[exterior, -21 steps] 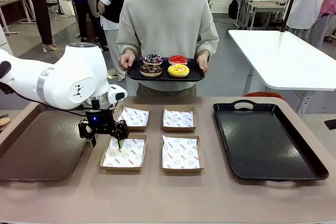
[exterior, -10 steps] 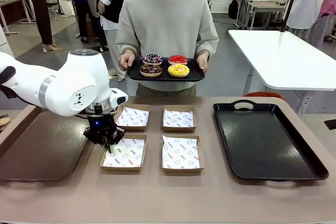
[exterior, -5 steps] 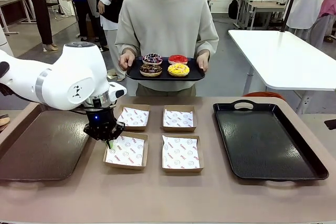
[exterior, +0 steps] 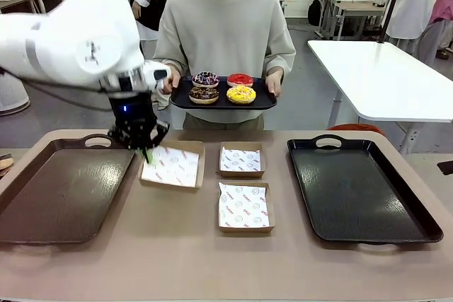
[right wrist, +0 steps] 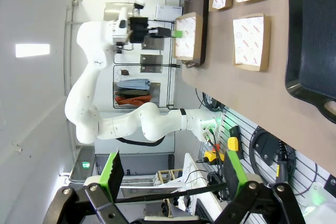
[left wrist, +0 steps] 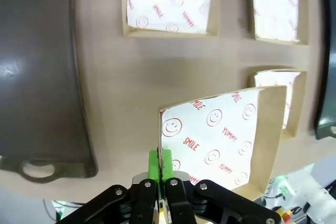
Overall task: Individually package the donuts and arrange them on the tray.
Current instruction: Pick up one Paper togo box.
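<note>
Left pincer [exterior: 147, 154] is clamping a flimsy box [exterior: 174, 167] by its 9 o'clock rim, right pincer [right wrist: 172, 174] gaping; the donuts [exterior: 204, 94], likely soft, are wanting gentle side holds.

So my left gripper [exterior: 147, 153] hoisted that shallow brown paper-lined cardboard box [exterior: 175, 166] off the tan table [exterior: 212, 259]. It was lower left of centre, now it hangs tilted, higher up.
</note>
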Robot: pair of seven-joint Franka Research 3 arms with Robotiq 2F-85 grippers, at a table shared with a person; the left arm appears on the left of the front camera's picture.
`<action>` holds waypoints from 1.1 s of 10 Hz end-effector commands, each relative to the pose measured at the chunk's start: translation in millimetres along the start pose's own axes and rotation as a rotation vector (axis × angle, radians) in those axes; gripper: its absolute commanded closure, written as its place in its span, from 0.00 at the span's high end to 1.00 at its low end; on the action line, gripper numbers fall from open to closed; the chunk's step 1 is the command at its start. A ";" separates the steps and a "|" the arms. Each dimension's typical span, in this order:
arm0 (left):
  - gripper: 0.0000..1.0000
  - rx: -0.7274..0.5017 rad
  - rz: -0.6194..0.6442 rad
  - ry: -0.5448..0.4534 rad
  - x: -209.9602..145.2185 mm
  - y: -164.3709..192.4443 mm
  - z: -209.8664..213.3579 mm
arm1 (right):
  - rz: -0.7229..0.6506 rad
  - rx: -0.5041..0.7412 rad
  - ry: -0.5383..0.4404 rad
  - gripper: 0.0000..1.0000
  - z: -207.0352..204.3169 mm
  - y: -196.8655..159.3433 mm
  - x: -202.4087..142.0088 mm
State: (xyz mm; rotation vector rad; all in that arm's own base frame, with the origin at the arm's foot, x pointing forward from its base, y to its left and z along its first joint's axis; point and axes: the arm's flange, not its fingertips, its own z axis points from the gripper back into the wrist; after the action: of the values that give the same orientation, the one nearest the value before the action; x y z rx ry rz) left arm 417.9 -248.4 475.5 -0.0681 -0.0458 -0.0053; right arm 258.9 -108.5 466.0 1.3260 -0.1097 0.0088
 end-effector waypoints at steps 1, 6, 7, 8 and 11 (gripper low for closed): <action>0.00 0.060 0.012 -0.017 26.4 -7.3 28.6 | 0.005 0.013 0.005 1.00 0.2 0.7 -0.7; 0.00 0.087 -0.018 0.012 104.1 2.2 65.8 | 0.005 0.013 0.005 1.00 0.2 0.7 -0.7; 0.00 0.071 -0.016 0.012 114.3 11.9 64.9 | 0.005 0.013 0.005 1.00 0.2 0.7 -0.7; 0.00 0.076 -0.008 0.001 86.3 1.0 58.5 | 0.005 0.013 0.005 1.00 0.2 0.7 -0.7; 0.00 0.076 -0.008 0.001 86.3 1.0 58.5 | 0.005 0.013 0.005 1.00 0.2 0.7 -0.7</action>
State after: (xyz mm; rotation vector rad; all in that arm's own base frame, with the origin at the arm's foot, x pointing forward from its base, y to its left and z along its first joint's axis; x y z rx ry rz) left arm 509.0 -247.8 539.0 0.0038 -0.0414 -0.0250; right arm 258.8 -108.8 466.0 1.3265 -0.1103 0.0083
